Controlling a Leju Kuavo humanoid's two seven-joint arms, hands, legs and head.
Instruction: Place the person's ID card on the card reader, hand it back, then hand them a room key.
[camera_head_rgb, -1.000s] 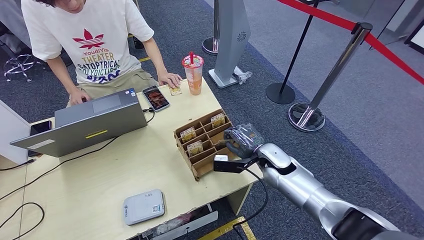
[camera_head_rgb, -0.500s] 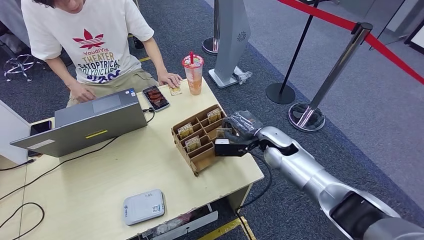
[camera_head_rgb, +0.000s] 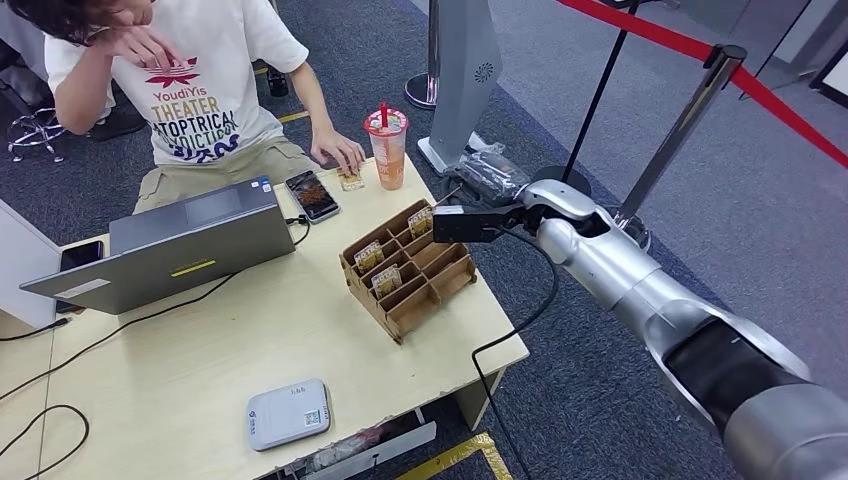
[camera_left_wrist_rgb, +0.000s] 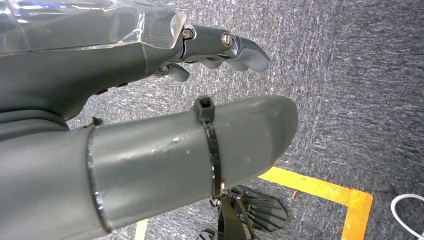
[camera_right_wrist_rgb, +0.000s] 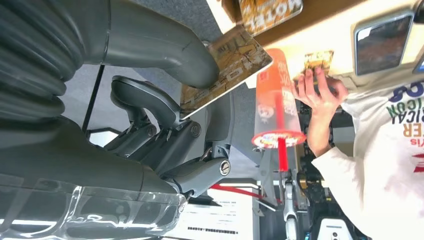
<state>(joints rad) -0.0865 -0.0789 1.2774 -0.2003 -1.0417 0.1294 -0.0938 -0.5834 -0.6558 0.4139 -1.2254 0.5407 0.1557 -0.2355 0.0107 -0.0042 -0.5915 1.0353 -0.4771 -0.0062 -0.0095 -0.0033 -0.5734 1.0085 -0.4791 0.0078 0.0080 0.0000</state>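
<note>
- The table (camera_head_rgb: 200, 360) is the biggest thing here. A person (camera_head_rgb: 200, 90) sits at its far side, behind a laptop (camera_head_rgb: 190, 240).
- The right arm (camera_head_rgb: 640, 290) reaches over the table's right edge, past the wooden card rack (camera_head_rgb: 410, 275). The rack has more cards standing in its slots.
- The right hand (camera_head_rgb: 490, 180) is up in the air, just past the far corner of the rack. It is near the tall orange drink cup (camera_head_rgb: 386, 148).
- The person's hand (camera_head_rgb: 338, 157) rests on the table beside that cup, on the far side of it from the right hand. It touches a small card (camera_right_wrist_rgb: 317, 61) lying there. So the next move is likely a reach across, past the cup, toward that hand. The cup could get knocked.
- The right hand is the nearer one. The left hand (camera_left_wrist_rgb: 150, 100) hangs low over the grey carpet, its fingers a little curled, with nothing in it.
- The room key (camera_right_wrist_rgb: 227, 67) is a flat card. The thick thumb presses it from one side and the dark fingers (camera_right_wrist_rgb: 150, 107) from the other, so it is pinched tight. Its free end points toward the cup and the person.
</note>
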